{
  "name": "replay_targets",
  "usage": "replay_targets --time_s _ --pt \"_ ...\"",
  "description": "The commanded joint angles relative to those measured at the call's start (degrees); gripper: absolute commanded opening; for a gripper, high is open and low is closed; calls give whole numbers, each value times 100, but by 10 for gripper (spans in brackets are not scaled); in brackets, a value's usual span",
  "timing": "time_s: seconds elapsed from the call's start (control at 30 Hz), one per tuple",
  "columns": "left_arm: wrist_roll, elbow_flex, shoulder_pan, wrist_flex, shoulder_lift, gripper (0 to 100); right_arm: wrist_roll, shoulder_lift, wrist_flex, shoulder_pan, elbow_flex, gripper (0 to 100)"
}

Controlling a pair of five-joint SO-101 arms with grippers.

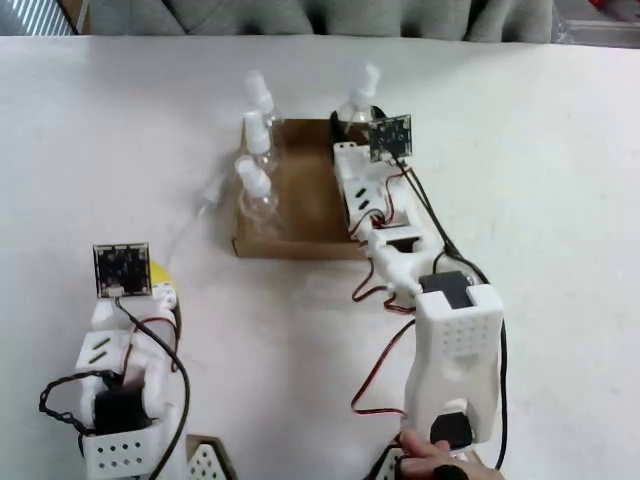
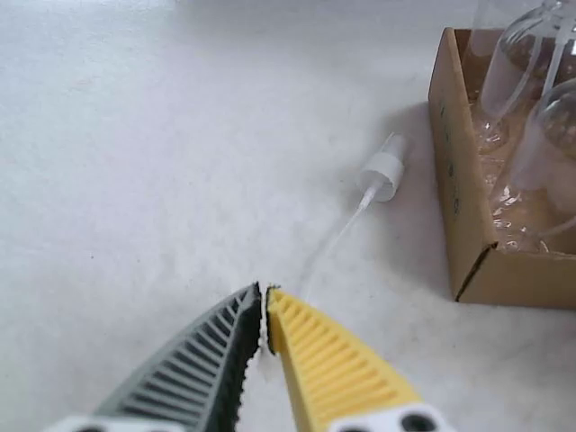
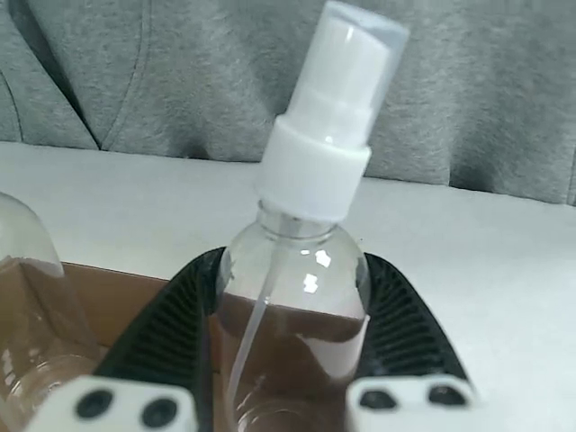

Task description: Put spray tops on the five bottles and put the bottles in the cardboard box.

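Note:
My right gripper (image 3: 288, 346) is shut on a clear bottle (image 3: 292, 297) with a white spray top (image 3: 328, 117). It holds the bottle upright over the far right corner of the cardboard box (image 1: 300, 190). Three capped bottles (image 1: 256, 140) stand along the box's left wall. A loose spray top (image 2: 382, 171) with its thin tube lies on the table just left of the box (image 2: 459, 180). At the near left my left gripper (image 2: 265, 301) is shut on nothing, its tips low over the table short of that tube.
The white table (image 1: 520, 150) stretches bare to the right of the box and in front of it. Grey fabric (image 3: 180, 72) lies past the table's far edge. Red and black cables (image 1: 385, 290) run along the right arm.

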State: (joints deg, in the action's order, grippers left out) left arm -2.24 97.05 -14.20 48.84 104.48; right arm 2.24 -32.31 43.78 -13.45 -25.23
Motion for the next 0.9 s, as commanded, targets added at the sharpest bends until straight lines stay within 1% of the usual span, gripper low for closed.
replay_targets --time_s 0.0,0.57,0.73,0.87 --pt "-44 0 -40 26 40 22 62 40 84 127 167 19" --pt "-44 0 -48 26 40 22 79 48 75 31 -237 16" --pt "-44 0 -48 26 40 22 870 40 75 -101 -448 16" --pt "-44 0 -48 18 40 22 563 40 75 -84 -448 16"
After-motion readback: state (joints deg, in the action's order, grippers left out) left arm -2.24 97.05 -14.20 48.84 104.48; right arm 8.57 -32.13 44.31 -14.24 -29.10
